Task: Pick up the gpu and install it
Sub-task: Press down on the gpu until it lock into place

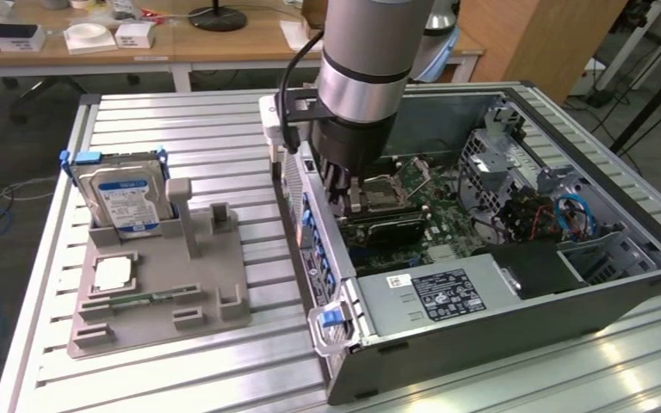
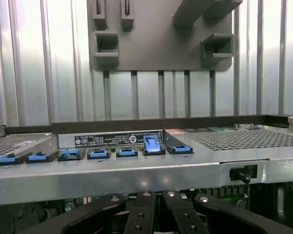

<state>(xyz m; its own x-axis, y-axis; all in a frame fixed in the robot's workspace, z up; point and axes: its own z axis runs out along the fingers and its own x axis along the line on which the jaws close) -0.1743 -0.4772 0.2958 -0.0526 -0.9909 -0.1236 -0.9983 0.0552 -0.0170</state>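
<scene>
The arm has its tool (image 1: 348, 185) lowered into the open computer case (image 1: 606, 284), just inside the case's rear wall with its row of blue slot clips (image 2: 100, 154), over the motherboard (image 1: 429, 215). I can't make out the gpu from here, but the tool is closed on nothing. On the exterior view's left of the desk (image 1: 193, 129), the grey holder (image 1: 182, 284) keeps the hard drive (image 1: 124, 198) while its middle slots hold only a chip and a green memory stick, so I'd judge the card is already lifted out and its seating unfinished.

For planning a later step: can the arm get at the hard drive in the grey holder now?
Probably, but not directly: the gripper sits low inside the computer case, whose wall lies between. The hard drive stands uncovered.
</scene>
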